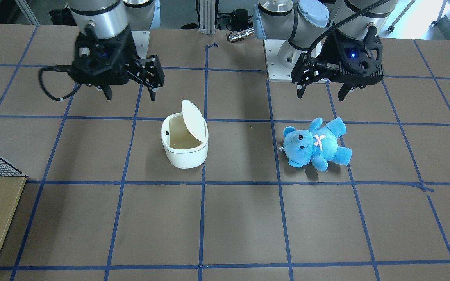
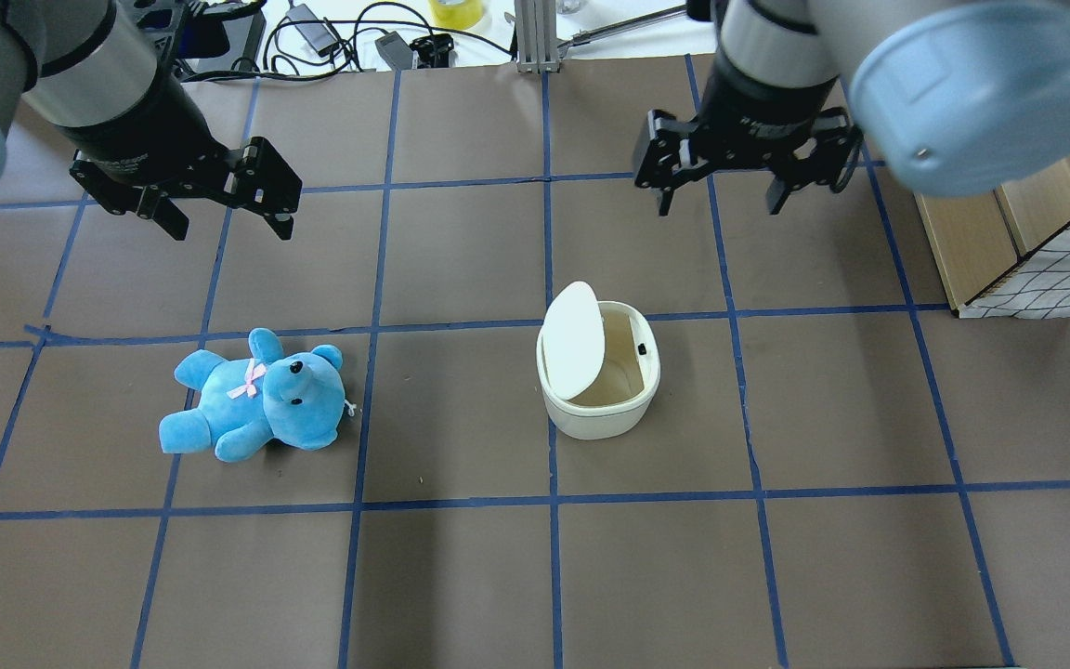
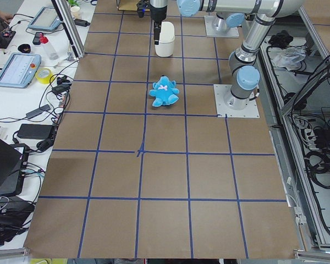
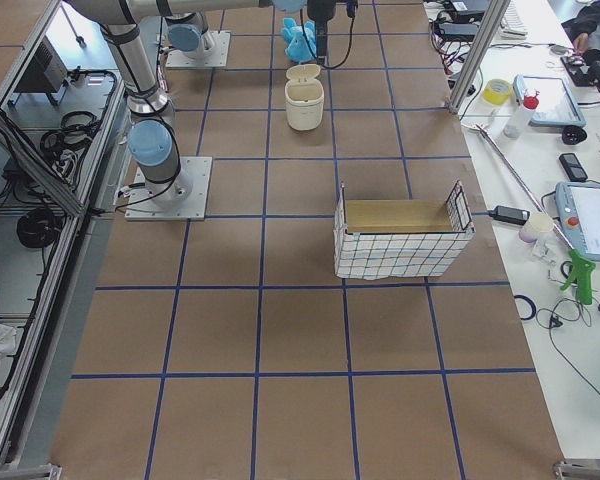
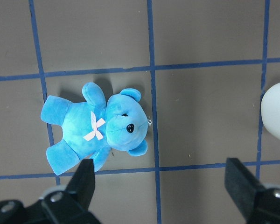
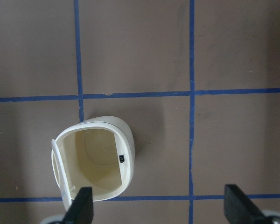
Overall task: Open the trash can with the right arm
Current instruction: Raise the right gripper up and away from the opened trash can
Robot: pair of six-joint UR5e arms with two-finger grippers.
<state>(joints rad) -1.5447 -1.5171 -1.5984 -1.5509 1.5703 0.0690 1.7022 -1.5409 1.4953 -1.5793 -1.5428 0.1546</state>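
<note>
The white trash can stands mid-table with its lid flipped up and its beige inside showing. It also shows in the front view, the right wrist view, the exterior left view and the exterior right view. My right gripper is open and empty, raised above the table behind the can. Its left fingertip is by the can in the right wrist view. My left gripper is open and empty, raised behind a blue teddy.
A blue teddy bear lies on the table on my left side. A wood-and-wire basket stands at the table's right edge. Blue tape lines grid the brown table. Cables and tools lie beyond the far edge.
</note>
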